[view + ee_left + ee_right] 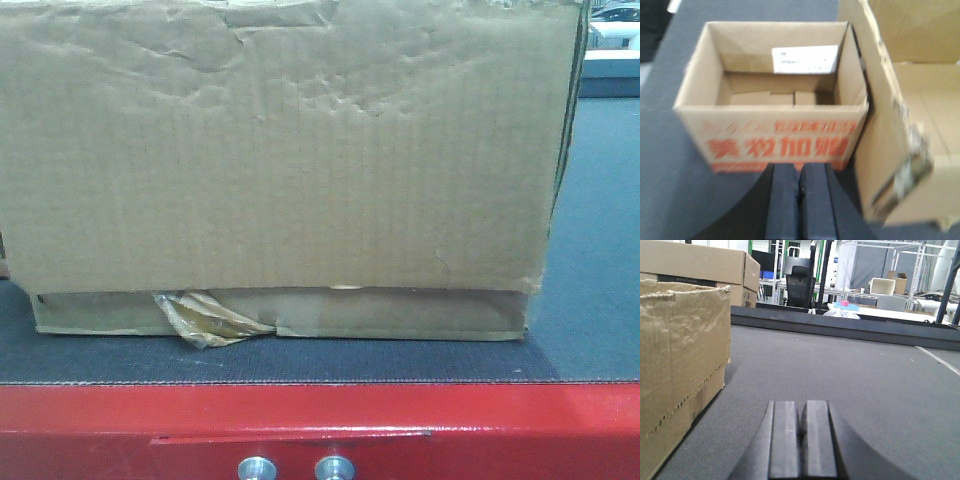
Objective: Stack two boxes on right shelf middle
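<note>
From the front, the tall box (290,150) fills most of the frame, its dented face toward the camera; its own lower wall shows below a hanging outer flap as a strip along its base; a crumpled glossy tape tag (205,318) hangs at the strip's left part. The box stands on a dark grey mat (590,300) over a red platform (320,420), which has two round metal studs (257,468) on its near rail.

In the left wrist view, the left gripper (800,175) shows its two dark fingers pressed together with nothing between them; just beyond stands an open printed carton (780,135) with red characters on its near face and a white label (805,59) on its far inner wall; touching its right side is an open brown box (890,150), perhaps the tall one, though blur leaves that unsure.

In the right wrist view, the right gripper (802,412) likewise has its fingers together and empty, low over the grey mat; a creased brown box (680,365) stands to its left, apart from it; a further carton (700,265) sits behind that, and a black office chair (800,287) is far off.
</note>
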